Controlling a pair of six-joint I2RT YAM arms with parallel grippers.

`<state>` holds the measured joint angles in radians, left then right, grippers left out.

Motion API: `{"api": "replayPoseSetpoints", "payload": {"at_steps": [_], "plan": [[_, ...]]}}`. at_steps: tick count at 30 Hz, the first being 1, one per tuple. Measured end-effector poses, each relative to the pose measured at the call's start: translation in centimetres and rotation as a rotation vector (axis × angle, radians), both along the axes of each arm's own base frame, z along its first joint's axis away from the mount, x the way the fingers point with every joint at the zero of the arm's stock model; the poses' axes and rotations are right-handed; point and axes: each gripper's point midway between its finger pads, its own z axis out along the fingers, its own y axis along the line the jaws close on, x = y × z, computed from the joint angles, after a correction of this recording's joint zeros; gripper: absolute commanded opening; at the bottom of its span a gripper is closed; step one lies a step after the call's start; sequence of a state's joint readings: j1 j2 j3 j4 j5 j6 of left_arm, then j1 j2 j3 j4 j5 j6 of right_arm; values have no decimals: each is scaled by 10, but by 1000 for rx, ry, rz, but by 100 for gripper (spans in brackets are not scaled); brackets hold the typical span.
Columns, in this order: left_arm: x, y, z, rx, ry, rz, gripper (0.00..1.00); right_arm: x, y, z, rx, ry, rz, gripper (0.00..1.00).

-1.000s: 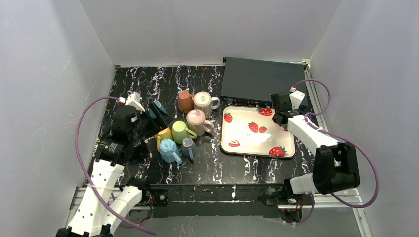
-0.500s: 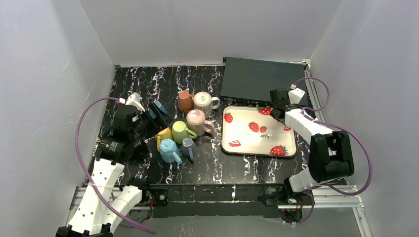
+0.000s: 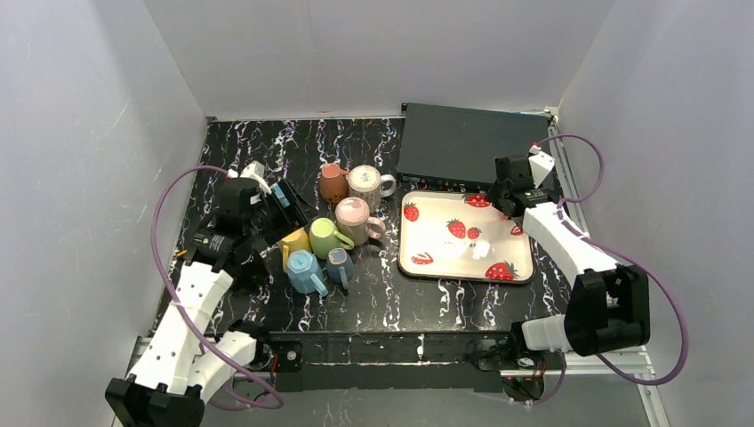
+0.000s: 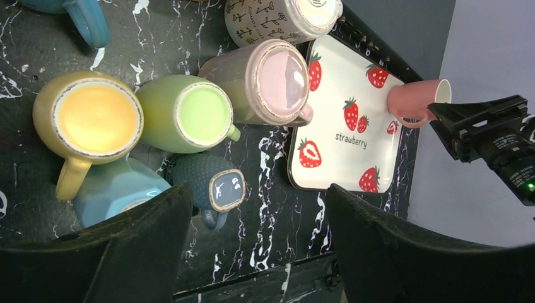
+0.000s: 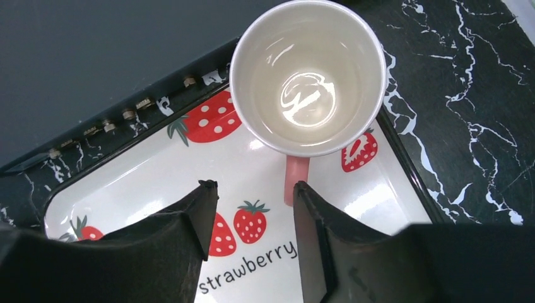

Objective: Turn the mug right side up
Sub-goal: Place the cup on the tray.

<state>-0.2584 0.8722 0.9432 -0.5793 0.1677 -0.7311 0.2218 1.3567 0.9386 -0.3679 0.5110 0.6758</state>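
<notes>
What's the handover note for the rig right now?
Left gripper: open, empty, over the mug cluster.
Right gripper: open, empty, above the pink mug.
Pink mug: upright on the tray's far right corner.
Done: pink mug is right side up.
Left: back the right gripper off. The mug cluster looks bottom-up; probably next if in scope.

White arms (image 3: 191,307), black joints (image 3: 613,307) (purple cables (image 3: 155,245))

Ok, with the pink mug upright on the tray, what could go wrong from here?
The handle of the pink mug sits close by the open fingers of the right gripper; a skewed retreat may snag it and tip the mug. The mug also stands by the tray's corner rim, so a nudge could push it off.
</notes>
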Motion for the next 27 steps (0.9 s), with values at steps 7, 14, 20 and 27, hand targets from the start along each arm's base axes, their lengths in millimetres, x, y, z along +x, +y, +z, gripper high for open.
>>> {"api": "replayPoseSetpoints", "payload": {"at_steps": [7,14,20,27], "plan": [[10,-6,-1,2,7,-27,74,-7,5,1,20,28,24,52],[10,-5,-1,18,-4,-43,74,-11,-3,4,-23,78,0,56],[9,-4,-1,36,-14,-58,75,-18,-6,8,-33,85,1,51],[5,-4,4,40,-38,-77,74,-22,4,-12,6,148,36,56]]}}
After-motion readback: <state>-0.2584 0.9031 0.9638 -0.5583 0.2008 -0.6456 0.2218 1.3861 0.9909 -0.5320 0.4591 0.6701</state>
